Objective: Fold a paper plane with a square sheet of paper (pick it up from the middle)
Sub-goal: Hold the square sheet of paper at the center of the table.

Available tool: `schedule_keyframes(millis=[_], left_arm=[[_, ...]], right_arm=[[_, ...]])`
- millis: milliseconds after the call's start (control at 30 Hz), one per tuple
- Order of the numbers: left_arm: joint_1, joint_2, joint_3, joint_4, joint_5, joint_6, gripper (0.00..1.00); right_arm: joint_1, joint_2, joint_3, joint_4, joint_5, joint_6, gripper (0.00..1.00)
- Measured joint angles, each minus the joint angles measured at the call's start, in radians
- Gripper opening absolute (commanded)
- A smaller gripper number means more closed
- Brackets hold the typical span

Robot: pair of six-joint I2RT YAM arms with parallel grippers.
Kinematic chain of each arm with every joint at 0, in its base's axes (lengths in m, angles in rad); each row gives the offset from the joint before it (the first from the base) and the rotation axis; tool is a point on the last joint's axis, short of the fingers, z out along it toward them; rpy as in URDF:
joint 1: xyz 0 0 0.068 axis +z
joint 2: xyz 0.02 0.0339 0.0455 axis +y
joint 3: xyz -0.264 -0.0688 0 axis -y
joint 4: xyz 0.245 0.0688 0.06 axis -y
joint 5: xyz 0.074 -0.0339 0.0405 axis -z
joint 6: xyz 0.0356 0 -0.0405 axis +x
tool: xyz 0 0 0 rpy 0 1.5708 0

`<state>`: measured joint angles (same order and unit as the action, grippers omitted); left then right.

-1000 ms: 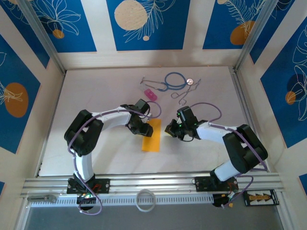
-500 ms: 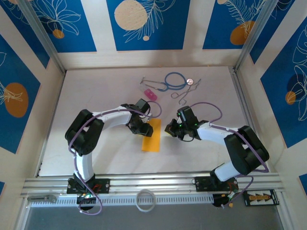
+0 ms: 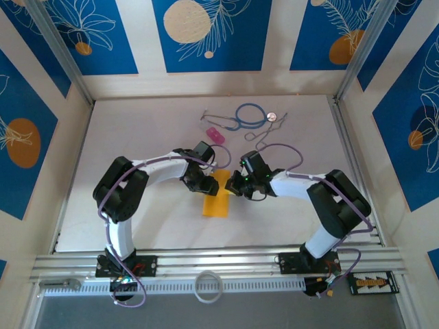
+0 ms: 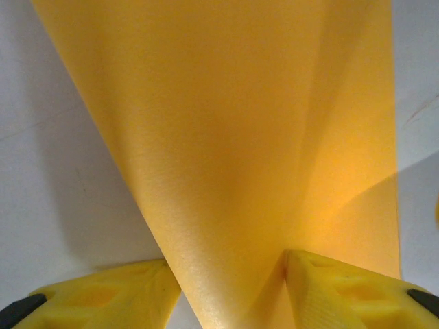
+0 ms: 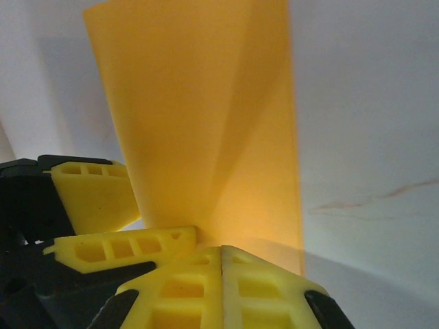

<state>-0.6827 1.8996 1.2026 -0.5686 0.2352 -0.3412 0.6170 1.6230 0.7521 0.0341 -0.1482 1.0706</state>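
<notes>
The square sheet of paper (image 3: 215, 203) lies at the centre of the table (image 3: 137, 137), between the two grippers. From above it shows as a narrow strip, with one half raised along a lengthwise bend. Judged progress: early. The centre fold is in hand but not flattened, and no pointed nose or wings are formed. The left gripper (image 4: 226, 267) has its jaws apart, straddling the raised paper. The right gripper (image 5: 222, 274) has its jaws together at the sheet's edge; contact cannot be confirmed.
</notes>
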Motion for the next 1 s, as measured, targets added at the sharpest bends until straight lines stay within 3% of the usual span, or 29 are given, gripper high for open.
schedule_keyframes(millis=[1000], left_arm=[[0.004,-0.004,-0.009,0.008,0.007,0.000,0.50]], right_arm=[[0.031,0.142,0.071,-0.012,-0.022,-0.033,0.00]])
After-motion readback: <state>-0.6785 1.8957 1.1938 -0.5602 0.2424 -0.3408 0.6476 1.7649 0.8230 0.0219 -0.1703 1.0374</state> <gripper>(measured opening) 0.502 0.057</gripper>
